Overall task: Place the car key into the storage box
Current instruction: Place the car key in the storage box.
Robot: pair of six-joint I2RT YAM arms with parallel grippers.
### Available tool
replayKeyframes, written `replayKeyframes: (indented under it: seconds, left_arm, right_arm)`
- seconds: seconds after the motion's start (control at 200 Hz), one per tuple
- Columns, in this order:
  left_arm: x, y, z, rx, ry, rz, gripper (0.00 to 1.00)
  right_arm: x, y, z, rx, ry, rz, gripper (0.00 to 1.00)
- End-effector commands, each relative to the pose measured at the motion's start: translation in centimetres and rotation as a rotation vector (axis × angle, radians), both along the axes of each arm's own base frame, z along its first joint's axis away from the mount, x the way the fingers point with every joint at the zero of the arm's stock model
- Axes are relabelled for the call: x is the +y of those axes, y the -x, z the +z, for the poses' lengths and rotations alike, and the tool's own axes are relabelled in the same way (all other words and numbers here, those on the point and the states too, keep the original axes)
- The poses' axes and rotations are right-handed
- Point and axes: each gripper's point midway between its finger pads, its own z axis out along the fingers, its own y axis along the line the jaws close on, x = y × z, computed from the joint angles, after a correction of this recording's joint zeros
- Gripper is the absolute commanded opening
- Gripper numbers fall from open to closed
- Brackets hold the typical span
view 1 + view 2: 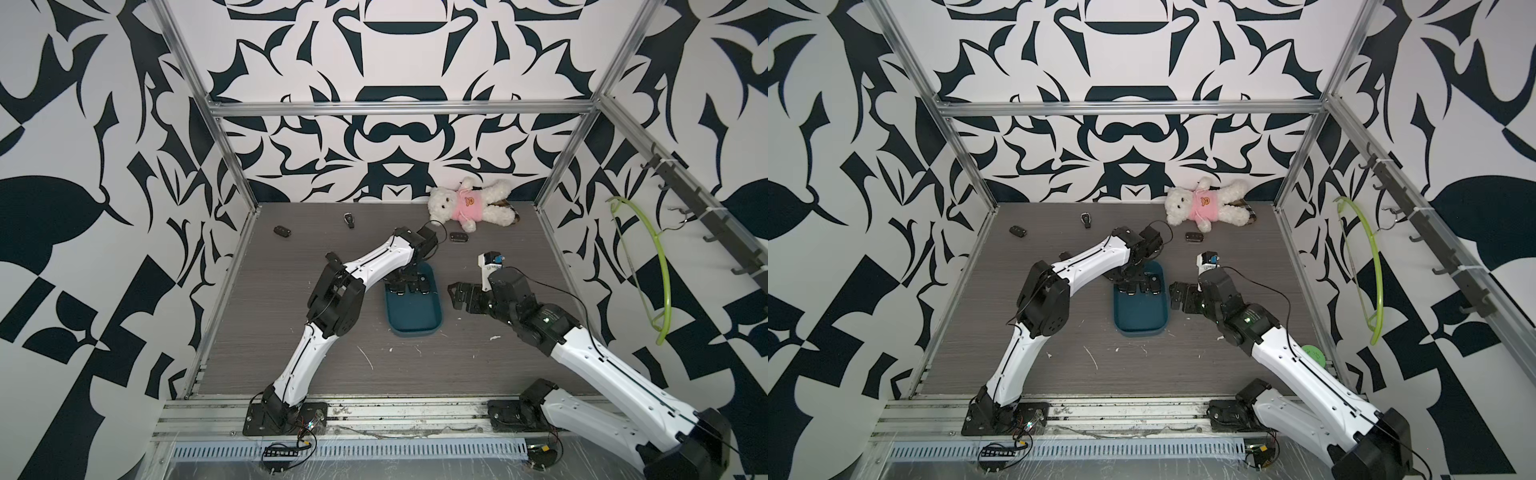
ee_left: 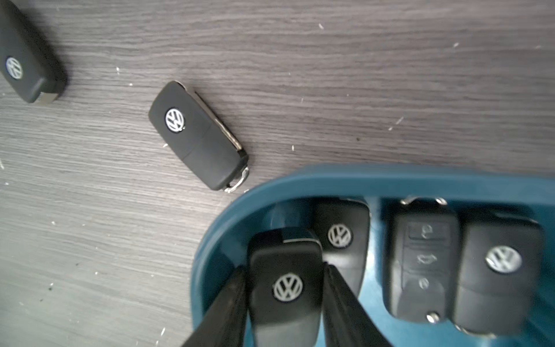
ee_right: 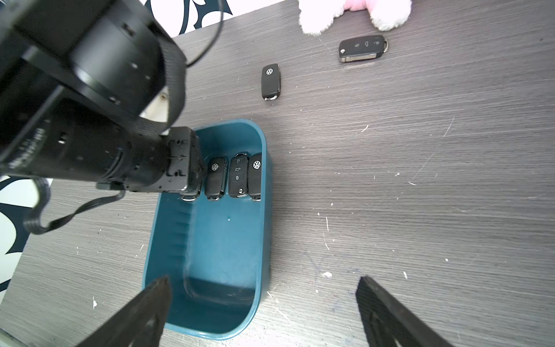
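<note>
The dark teal storage box (image 1: 413,320) (image 1: 1140,320) lies mid-table. My left gripper (image 1: 401,282) (image 2: 284,270) reaches into its far end, shut on a black car key (image 2: 286,303) with a VW badge; both fingers (image 2: 231,300) press the key's sides. The key sits low inside the box's far left corner (image 2: 216,240). Three more keys (image 3: 237,175) lie in a row beside it. My right gripper (image 1: 455,293) (image 3: 262,279) hangs open just right of the box, holding nothing.
Loose car keys lie on the table: one just behind the box (image 3: 271,81) (image 2: 195,135), one near the teddy bear (image 1: 459,237), two at the back left (image 1: 281,231) (image 1: 349,219). A white teddy bear in pink (image 1: 469,203) lies at the back wall.
</note>
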Motion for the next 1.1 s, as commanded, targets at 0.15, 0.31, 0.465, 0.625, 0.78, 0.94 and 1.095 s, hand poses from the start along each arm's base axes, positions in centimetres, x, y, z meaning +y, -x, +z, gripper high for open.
replayKeyframes:
  seconds: [0.15,0.31,0.465,0.625,0.78,0.94,1.095]
  left_arm:
    - [0.8,-0.1,-1.5,0.03,-0.067,-0.011,0.43]
    - [0.2,-0.1,-1.7,0.034,-0.038,-0.014,0.43]
    - [-0.6,-0.1,-1.7,0.037,0.008,-0.017,0.43]
    - [-2.1,-0.3,-1.1,0.025,0.1,-0.027,0.43]
    - [-2.2,-0.6,0.0,0.0,0.122,-0.017,0.43]
    - [-1.3,-0.6,0.5,-0.009,0.102,-0.012,0.43]
    - [-0.9,-0.6,0.7,-0.017,0.084,-0.011,0.43]
  right_arm:
    - [0.6,-1.2,2.3,-0.054,-0.039,0.014,0.99]
    - [0.6,-1.4,2.2,-0.05,-0.043,0.012,0.99]
    - [0.7,-1.6,2.0,-0.044,-0.047,0.014,0.99]
    - [0.8,-1.8,1.9,-0.039,-0.049,0.015,0.99]
    - [0.9,-1.8,1.7,-0.034,-0.05,0.015,0.99]
    - [1.0,-1.9,1.6,-0.029,-0.052,0.017,0.99]
    - [1.1,-2.0,1.5,-0.026,-0.057,0.018,0.99]
